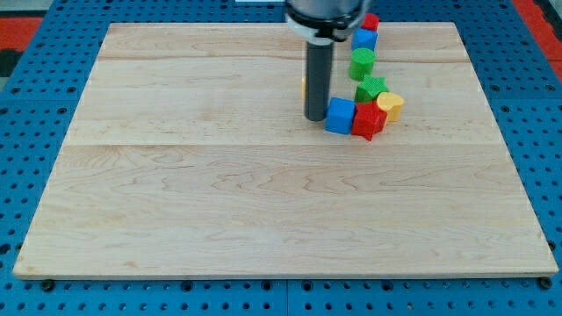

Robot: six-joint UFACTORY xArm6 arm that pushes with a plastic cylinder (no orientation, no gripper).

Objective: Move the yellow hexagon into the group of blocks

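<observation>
My tip point(315, 118) rests on the board just left of a blue cube point(339, 115), touching or nearly touching it. Only an orange-yellow sliver of the yellow hexagon point(304, 87) shows at the rod's left edge; the rest is hidden behind the rod. The group lies right of the rod: the blue cube, a red block point(368, 121), a yellow heart-like block point(392, 105) and a green block point(370, 88). Above them a green block point(362, 63), a blue block point(365, 39) and a red block point(371, 22) run toward the view's top.
The wooden board point(219, 193) lies on a blue perforated table point(35, 132). The arm's dark body point(323, 16) hangs over the board's top edge.
</observation>
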